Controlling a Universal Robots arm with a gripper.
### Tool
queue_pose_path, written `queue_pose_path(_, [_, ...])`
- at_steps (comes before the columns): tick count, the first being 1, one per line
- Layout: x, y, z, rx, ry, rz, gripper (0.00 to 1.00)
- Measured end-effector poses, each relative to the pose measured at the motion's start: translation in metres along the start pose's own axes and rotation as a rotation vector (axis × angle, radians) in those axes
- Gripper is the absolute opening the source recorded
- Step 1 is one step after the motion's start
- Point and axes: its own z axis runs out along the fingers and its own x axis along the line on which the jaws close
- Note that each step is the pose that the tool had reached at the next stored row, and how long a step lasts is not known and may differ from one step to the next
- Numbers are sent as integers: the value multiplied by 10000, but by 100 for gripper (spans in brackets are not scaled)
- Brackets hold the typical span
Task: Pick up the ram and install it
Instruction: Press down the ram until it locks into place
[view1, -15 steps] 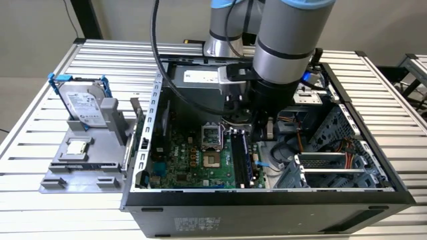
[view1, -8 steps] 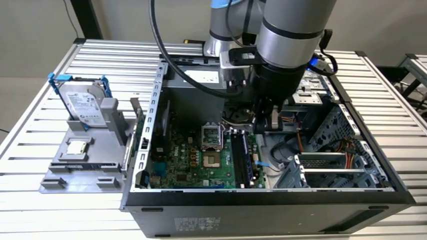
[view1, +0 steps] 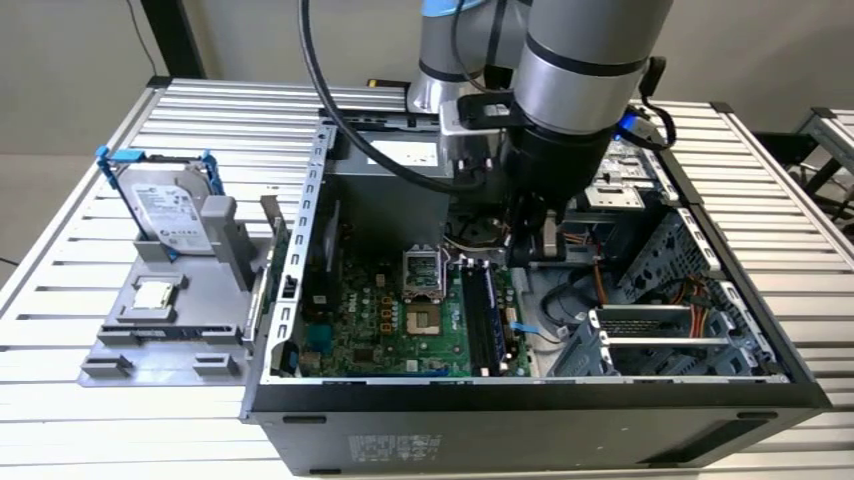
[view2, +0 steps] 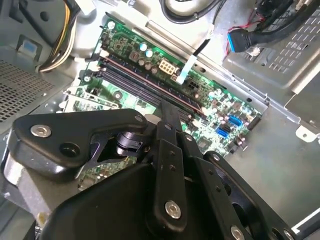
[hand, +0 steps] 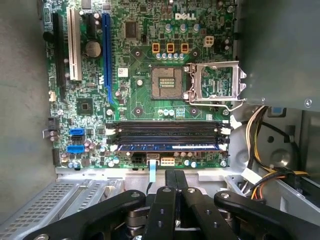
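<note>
From my remote seat, the gripper (hand: 172, 180) hung inside the open computer case (view1: 534, 400), its fingers (view2: 167, 112) pressed together with nothing between them. Just beyond the tips, in the first wrist view, the ram (hand: 167, 147) sat in the outermost of the motherboard's black slots (hand: 167, 129), lying along it, bluish between the end clips. The gripper was apart from it, not touching. Past the slots I saw the open processor socket (hand: 217, 82) with its metal frame lifted. Yellow and orange cables (hand: 260, 125) crowded one side, and a perforated metal cage (hand: 60, 200) sat close on the other. Outside the case, at the exterior view's left, the hard drive in its blue frame (view1: 167, 205) stood on a grey holder (view1: 160, 330).
</note>
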Motion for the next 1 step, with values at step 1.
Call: queue_pose_path(1, [0, 0, -2, -3, 0, 0, 0])
